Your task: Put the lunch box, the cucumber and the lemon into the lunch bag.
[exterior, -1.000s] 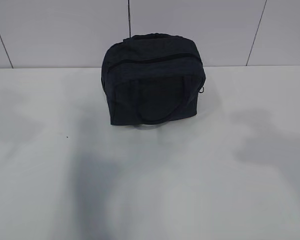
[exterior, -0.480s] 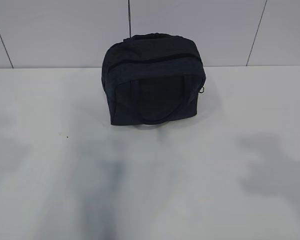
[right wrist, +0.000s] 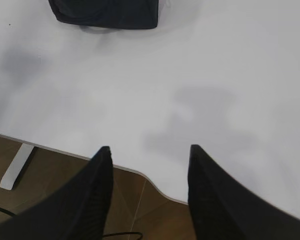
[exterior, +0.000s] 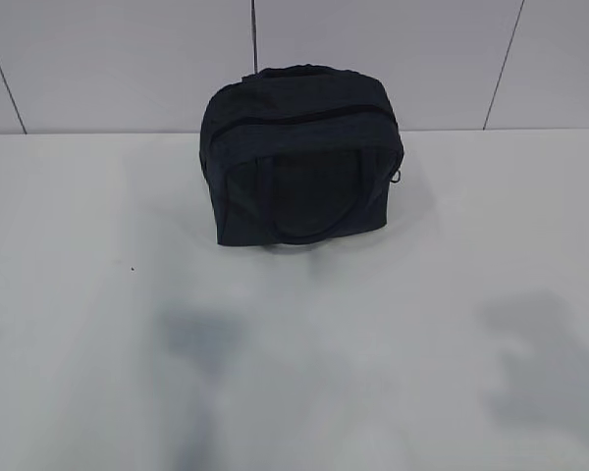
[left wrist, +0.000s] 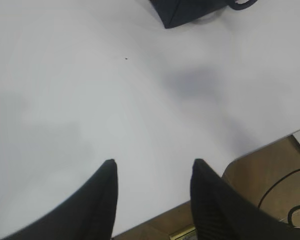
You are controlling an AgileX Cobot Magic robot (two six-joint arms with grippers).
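The dark navy lunch bag stands at the back middle of the white table, its top zipper drawn closed and one loop handle hanging down its front. Its lower corner shows at the top of the left wrist view and its base in the right wrist view. My left gripper hangs open over the table's near edge, nothing between its fingers. My right gripper is open too, empty, above the front edge. The lunch box, the cucumber and the lemon are out of view. Neither arm shows in the exterior view.
The white table carries only arm shadows in front of the bag. A tiled wall rises right behind the bag. Past the table's front edge lie a brown floor, cables and a white table foot.
The bag has not moved. The arm shadows on the table have drifted toward the near edge, the right one sliding down and right.
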